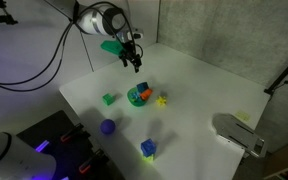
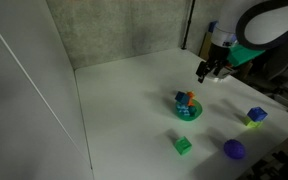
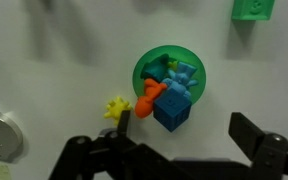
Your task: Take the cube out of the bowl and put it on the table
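The green bowl (image 3: 144, 66) sits on the white table (image 3: 54, 50) and holds the blue cube (image 3: 174, 108), an orange toy and a light blue toy. The cube rests at the bowl's rim. In both exterior views the bowl (image 1: 134, 98) (image 2: 188, 113) is near the table's middle. My gripper (image 3: 179, 135) is open and empty, hovering above the bowl with the cube between its fingers in the wrist view. In the exterior views the gripper (image 1: 134, 64) (image 2: 206, 71) hangs well above the table.
A small green cube (image 1: 109, 98) (image 2: 183, 145) (image 3: 252, 9), a purple ball (image 1: 108, 127) (image 2: 233, 149), a blue block with a yellow-green part (image 1: 148, 149) (image 2: 254, 116) and a yellow star toy (image 1: 162, 99) (image 3: 116, 107) lie around the bowl. A grey device (image 1: 239, 135) lies near a table corner.
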### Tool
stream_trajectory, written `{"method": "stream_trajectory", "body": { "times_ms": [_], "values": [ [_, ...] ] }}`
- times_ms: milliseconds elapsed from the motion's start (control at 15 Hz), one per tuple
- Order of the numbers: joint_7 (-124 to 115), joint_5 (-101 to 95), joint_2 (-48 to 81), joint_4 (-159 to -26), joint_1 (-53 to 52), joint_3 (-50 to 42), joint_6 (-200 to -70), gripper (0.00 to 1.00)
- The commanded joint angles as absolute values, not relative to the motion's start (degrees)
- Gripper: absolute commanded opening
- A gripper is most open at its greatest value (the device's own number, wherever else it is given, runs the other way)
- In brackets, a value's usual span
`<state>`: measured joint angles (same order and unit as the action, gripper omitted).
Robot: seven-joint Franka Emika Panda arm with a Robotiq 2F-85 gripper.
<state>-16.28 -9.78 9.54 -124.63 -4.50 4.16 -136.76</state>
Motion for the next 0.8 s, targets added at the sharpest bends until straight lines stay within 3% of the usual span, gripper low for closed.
{"method": "stream_trajectory", "body": {
  "times_ms": [0, 733],
  "values": [
    [-15.80, -9.28, 14.58, -121.15, -4.98, 2.99, -139.41, 1.00],
    [-15.18, -8.31, 24.84, -116.94, -6.26, 1.20, -147.44, 1.00]
  ]
}}
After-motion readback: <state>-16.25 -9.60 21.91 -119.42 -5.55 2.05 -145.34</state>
